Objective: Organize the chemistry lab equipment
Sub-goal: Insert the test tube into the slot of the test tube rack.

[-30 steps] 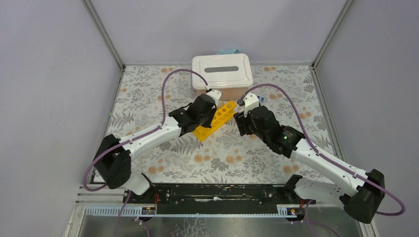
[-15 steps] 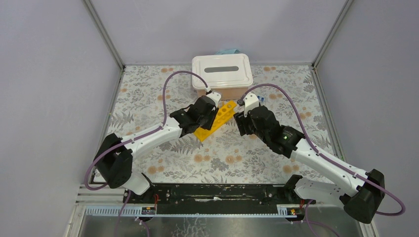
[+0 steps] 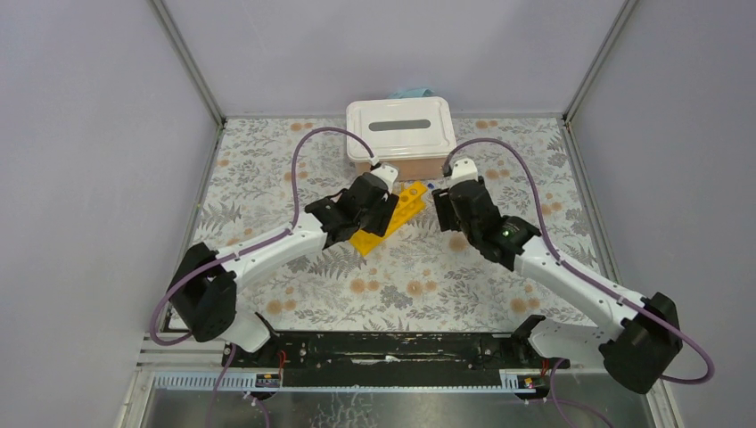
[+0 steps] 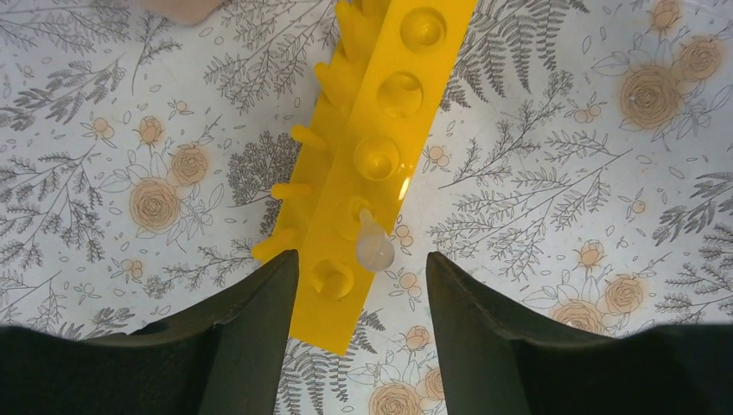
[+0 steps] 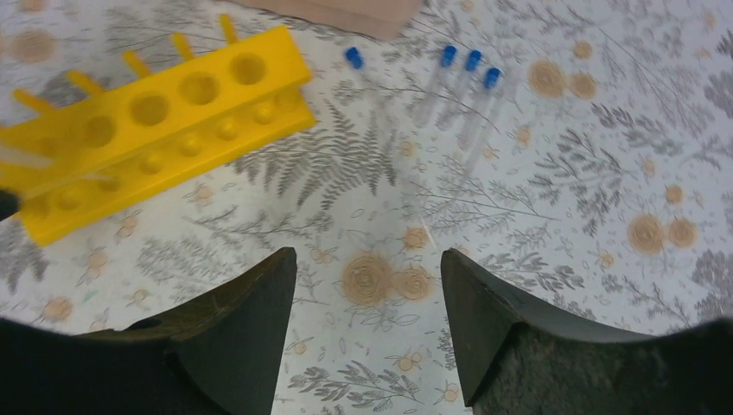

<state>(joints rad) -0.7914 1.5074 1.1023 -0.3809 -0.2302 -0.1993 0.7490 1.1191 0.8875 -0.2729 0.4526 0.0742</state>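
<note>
The long yellow test-tube rack [image 4: 385, 130] lies at an angle on the flowered table, in front of the white box. A clear tube [image 4: 373, 248] stands in one of its holes near the close end. My left gripper [image 4: 361, 266] is open above that end of the rack [image 3: 397, 217], its fingers apart from the tube on both sides. My right gripper [image 5: 367, 259] is open and empty over bare table, right of the rack [image 5: 156, 112]. Several blue-capped clear tubes [image 5: 471, 91] lie flat beyond it. The wire ring and the bottle are out of view.
A white lidded box [image 3: 401, 127] with a slot stands at the back of the table, just behind the rack. Grey walls close the table in at the left, right and back. Both arms [image 3: 267, 250] reach in from the near edge.
My left gripper has opened above the clear tube, which stays in the rack. The right arm has swung right and back, away from the rack.
</note>
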